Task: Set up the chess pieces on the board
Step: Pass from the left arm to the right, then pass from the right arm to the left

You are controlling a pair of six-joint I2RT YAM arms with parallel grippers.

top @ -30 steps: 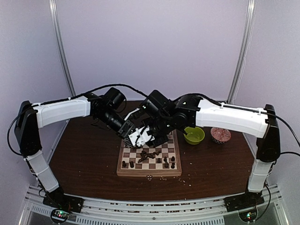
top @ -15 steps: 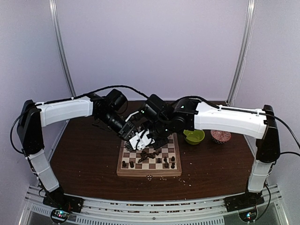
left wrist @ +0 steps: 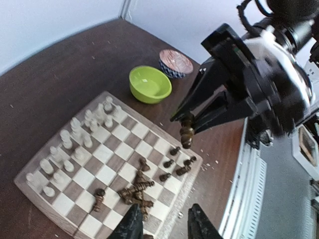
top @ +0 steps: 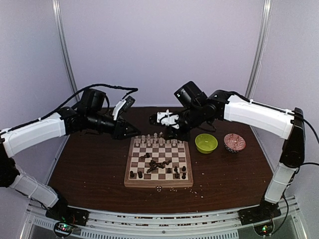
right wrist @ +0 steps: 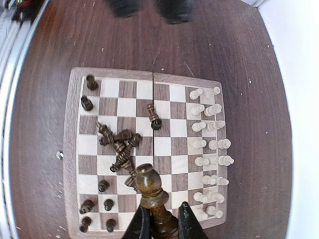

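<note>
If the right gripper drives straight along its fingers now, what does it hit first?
Probably the board, with the held dark piece leading, landing close to the heap of fallen dark pieces; depth is unclear from these views.

Board (top: 158, 184): square, cream and dark brown checks with a light tan rim, lying flat below the right gripper (top: 157, 119). Cream-white pieces (right wrist: 212, 149): standing in two rough rows along the board edge nearest that gripper. Dark brown heap (right wrist: 119, 144): toppled pieces lying across one another near the board's middle, with one more fallen piece (right wrist: 154, 117) just beside it. Standing dark pieces (right wrist: 97, 205): a few upright along the edge farthest from the gripper, in loose groups toward both corners. Held dark piece (right wrist: 149, 188): upside down, round-headed, its base pinched between the right gripper's fingers (right wrist: 142, 221), in the air clear of the board.
</note>
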